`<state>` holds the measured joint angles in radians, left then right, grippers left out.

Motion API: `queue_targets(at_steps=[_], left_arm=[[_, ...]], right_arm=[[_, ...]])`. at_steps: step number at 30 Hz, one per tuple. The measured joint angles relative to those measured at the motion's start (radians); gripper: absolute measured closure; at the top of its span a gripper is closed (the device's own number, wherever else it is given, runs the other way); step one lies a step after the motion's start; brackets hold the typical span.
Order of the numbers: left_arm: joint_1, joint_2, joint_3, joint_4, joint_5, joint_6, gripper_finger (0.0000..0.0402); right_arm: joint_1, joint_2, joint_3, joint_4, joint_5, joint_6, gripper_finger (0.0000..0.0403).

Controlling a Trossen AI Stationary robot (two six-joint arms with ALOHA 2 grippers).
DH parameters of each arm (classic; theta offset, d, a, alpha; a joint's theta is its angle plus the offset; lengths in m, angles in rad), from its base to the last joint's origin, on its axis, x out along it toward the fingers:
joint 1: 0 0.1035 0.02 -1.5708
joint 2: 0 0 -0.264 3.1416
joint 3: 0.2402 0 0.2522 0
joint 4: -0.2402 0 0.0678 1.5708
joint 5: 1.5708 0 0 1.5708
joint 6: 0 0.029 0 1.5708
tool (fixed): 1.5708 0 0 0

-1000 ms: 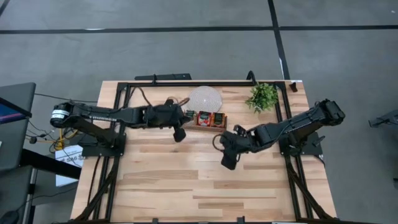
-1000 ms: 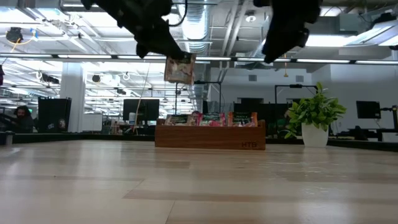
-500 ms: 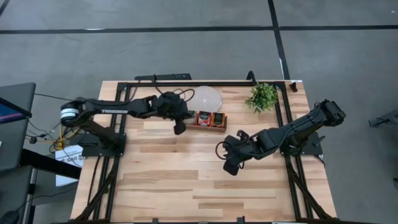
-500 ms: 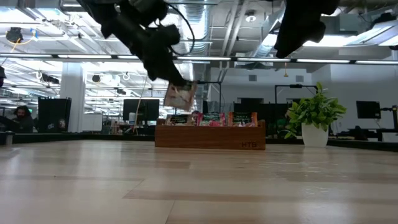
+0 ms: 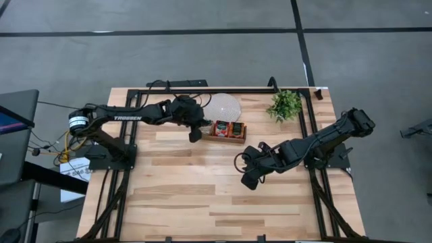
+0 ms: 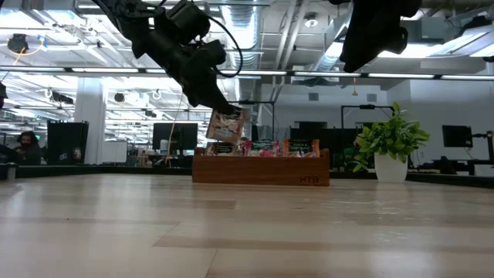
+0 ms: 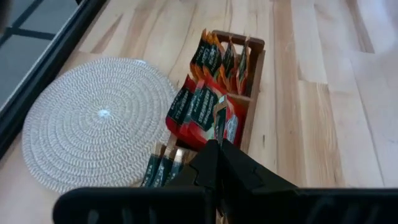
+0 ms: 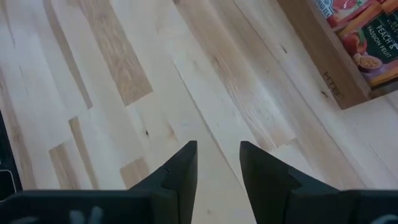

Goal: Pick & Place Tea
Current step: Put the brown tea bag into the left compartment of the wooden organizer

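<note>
1. A brown wooden tray [image 5: 228,138] sits on the bench [image 5: 202,196], in the upper middle of the high view. It has three boxes in a row.
2. The tea bags in the tray [image 7: 202,109] stand on edge. In the left wrist view, those in the middle box are red. The box nearest that camera has a few dark green ones with pale print.
3. The left gripper [image 6: 224,110] hangs over the left end of the tray in the high view. Its fingers are pressed together on one tea bag [image 6: 227,126].
4. In the low view, that held tea bag hangs in the air just above the left end of the tray. It is a little tilted and does not touch the tray.
5. A round woven mat [image 5: 223,106] lies flat just above the tray in the high view.
6. A small green plant [image 5: 284,104] stands at the upper right of the bench.
7. The right gripper [image 8: 218,157] is over bare wood, in the middle right of the high view, apart from the tray. Its fingers are apart and hold nothing.
</note>
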<state>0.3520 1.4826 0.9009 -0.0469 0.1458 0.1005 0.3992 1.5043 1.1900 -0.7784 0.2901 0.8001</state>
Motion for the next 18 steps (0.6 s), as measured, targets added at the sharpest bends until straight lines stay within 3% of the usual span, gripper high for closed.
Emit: queue_targets(at_steps=[9, 18], left_arm=[[0.024, -0.006, -0.09, 0.076, 0.054, -0.039, 0.0401], [0.036, -0.012, -0.093, 0.117, 0.059, -0.023, 0.0401]], right_arm=[[0.0, 0.0, 0.0, 0.0, -0.001, 0.012, 0.029], [-0.002, 0.0, 0.0, 0.0, -0.004, 0.029, 0.029]])
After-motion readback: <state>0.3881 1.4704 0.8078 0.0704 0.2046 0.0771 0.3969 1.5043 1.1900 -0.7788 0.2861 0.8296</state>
